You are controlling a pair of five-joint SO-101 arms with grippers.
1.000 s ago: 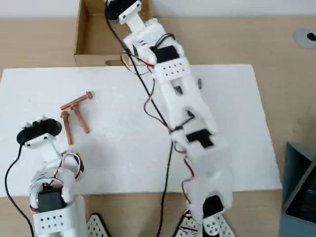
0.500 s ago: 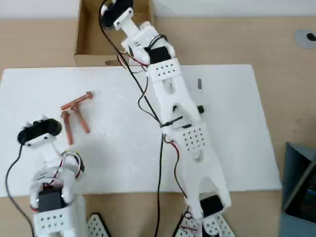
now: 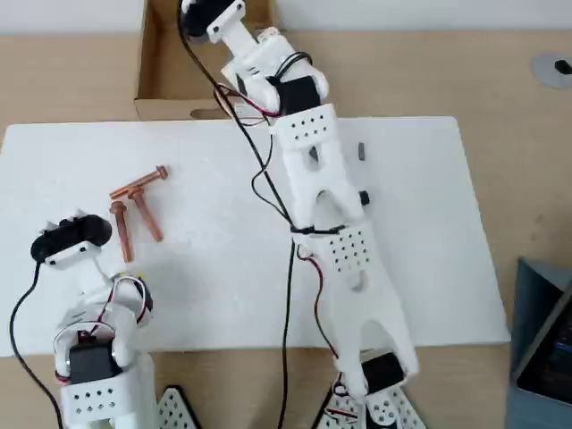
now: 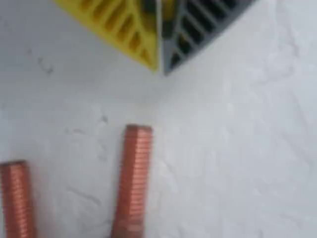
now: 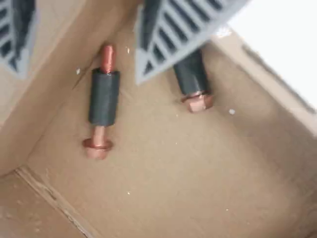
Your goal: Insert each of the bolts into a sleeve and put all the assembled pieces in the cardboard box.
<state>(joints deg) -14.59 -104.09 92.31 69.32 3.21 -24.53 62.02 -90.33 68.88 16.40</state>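
Observation:
My right gripper [image 3: 211, 12] hangs over the cardboard box [image 3: 148, 82]. In the right wrist view its fingers stand open [image 5: 81, 74] above the box floor [image 5: 173, 178]. Two assembled pieces lie there: a bolt in a black sleeve [image 5: 102, 105], and a second one [image 5: 193, 83] partly behind a grey finger [image 5: 173, 34]. Three bare copper bolts [image 3: 136, 207] lie on the white mat [image 3: 206, 277]. My left gripper [image 3: 71, 238] sits just beside them, shut on nothing [image 4: 159, 65], with two bolt ends [image 4: 133, 178] close by. Two loose black sleeves [image 3: 361, 151] [image 3: 364, 197] lie beside the right arm.
The box stands at the mat's far edge. A grey bin [image 3: 542, 340] is at the table's right edge. A small round object [image 3: 552, 68] lies at the far right. The right arm and its cables cross the middle of the mat.
The right arm has stretched out and lowered toward the box, uncovering a black sleeve on the mat. The left arm has kept still.

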